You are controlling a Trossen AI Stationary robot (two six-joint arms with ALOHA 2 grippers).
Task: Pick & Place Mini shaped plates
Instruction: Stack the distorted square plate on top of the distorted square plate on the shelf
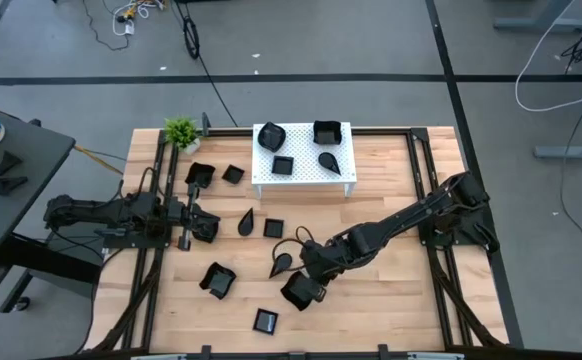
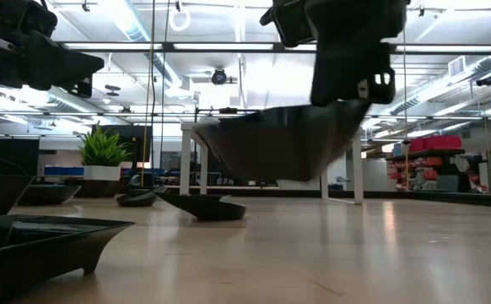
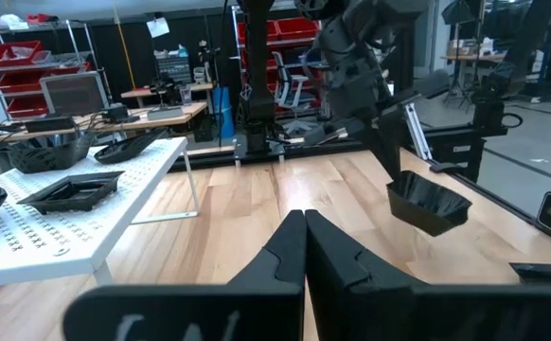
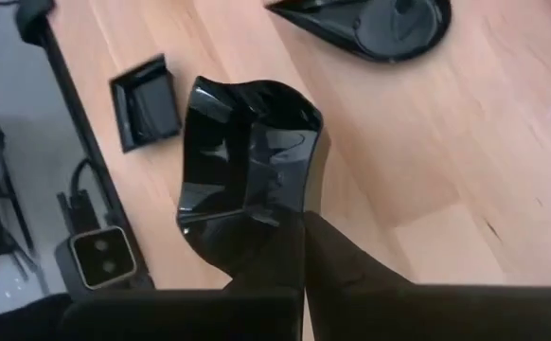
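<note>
1. Four mini shaped plates [image 1: 284, 165] already sit on the white perforated stand [image 1: 302, 180] at the table's far side.
2. The right end effector [image 1: 309, 283], clamped on a wavy-edged plate [image 4: 247, 166], holds it above the table [image 1: 391, 310] near centre.
3. The left end effector [image 3: 304, 232] waits at left, fingers together, empty.
4. Roughly nine plates lie scattered; most of the task remains.

A light wooden table [image 1: 391, 300] carries a white perforated stand [image 1: 304, 172] at its far edge and a small green potted plant [image 1: 181, 132] at the far left corner — black mini shaped plates lie scattered across the boards: a teardrop dish [image 1: 246, 221], a small square dish [image 1: 265, 321], another square dish [image 1: 218, 280].
</note>
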